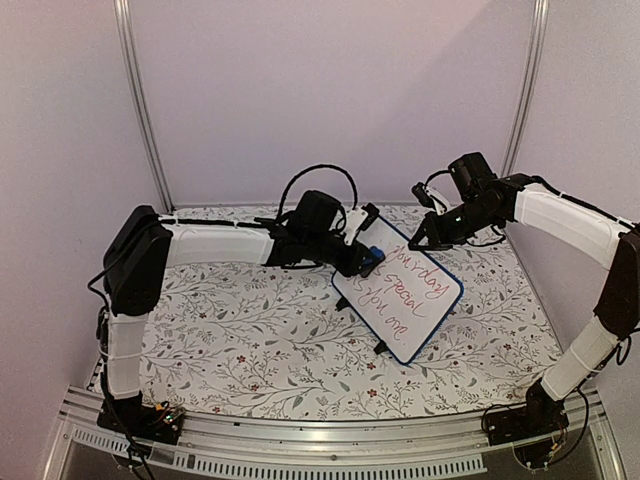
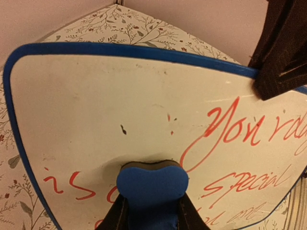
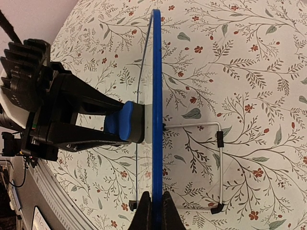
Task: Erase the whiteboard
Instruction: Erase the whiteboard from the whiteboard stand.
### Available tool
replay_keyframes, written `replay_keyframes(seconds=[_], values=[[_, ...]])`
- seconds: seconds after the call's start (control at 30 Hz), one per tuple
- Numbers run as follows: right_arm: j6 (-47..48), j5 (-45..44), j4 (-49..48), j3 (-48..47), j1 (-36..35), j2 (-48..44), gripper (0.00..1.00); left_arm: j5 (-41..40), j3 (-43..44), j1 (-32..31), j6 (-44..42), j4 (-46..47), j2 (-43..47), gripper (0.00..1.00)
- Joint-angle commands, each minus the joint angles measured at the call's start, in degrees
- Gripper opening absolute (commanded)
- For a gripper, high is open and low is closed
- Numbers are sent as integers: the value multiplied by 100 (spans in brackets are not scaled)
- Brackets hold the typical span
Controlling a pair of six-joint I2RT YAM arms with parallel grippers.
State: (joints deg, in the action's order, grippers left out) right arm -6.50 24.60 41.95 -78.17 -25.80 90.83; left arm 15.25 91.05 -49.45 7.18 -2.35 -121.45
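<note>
Your right end effector (image 3: 154,212) clamps the blue-framed white whiteboard (image 2: 96,96) steady, so your left end effector (image 2: 151,211) can press its gripped blue foam eraser block (image 2: 152,184) against it.

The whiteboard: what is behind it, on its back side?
Behind the whiteboard a wire stand with black caps sticks out above the floral table. The board's back face shows only edge-on, so anything on it is hidden.

A counter (image 1: 240,340) printed with grey leafy sprigs and small red flowers fills the lower half of the frame. A small blue eraser (image 1: 371,256) shows near the centre. A left metal post (image 1: 140,100) rises at upper left and a right metal post (image 1: 527,80) at upper right, against a plain pale back wall (image 1: 330,100). A slotted aluminium rail (image 1: 300,442) runs along the bottom edge.
</note>
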Motion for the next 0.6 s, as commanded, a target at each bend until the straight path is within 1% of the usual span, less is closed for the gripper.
replay_keyframes(seconds=[0.0,0.57], values=[[255,783,85,-114,-217,5,0,-59,-234,-180,53,-171,-132,0],[246,774,94,-102,-215,40,0,259,846,-168,-175,-257,-330,0]])
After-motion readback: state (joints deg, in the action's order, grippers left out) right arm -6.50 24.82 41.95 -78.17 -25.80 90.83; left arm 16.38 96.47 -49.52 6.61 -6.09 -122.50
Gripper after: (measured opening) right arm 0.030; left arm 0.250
